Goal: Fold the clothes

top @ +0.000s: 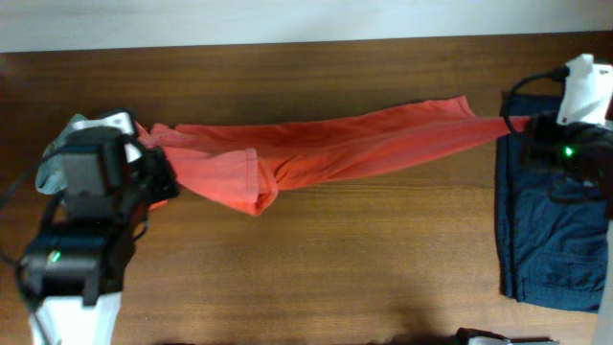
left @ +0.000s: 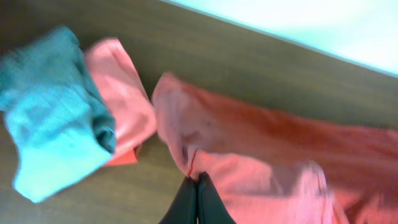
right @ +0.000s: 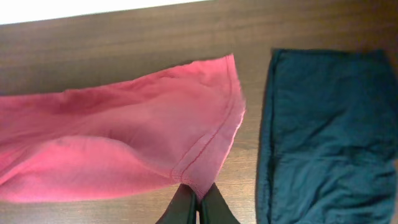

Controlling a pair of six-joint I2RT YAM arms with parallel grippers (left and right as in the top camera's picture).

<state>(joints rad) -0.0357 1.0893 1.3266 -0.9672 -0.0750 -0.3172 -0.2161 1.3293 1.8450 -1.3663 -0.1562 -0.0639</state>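
The coral-orange T-shirt (top: 326,149) is stretching across the surface (top: 335,273) from 9 o'clock to 3 o'clock, standing in the way of any straight pass between 6 and 12 o'clock. Toward 6 o'clock, bare wood is lying open between the two arms, giving the widest room. A narrower bare strip is running along 12 o'clock, behind the shirt. At 3 to 4 o'clock a navy garment (top: 551,240) is covering the surface beside the right hand (right: 198,202). At 9 o'clock a grey-teal piece (left: 50,112) and a folded coral piece (left: 121,99) are crowding the left hand (left: 198,199).
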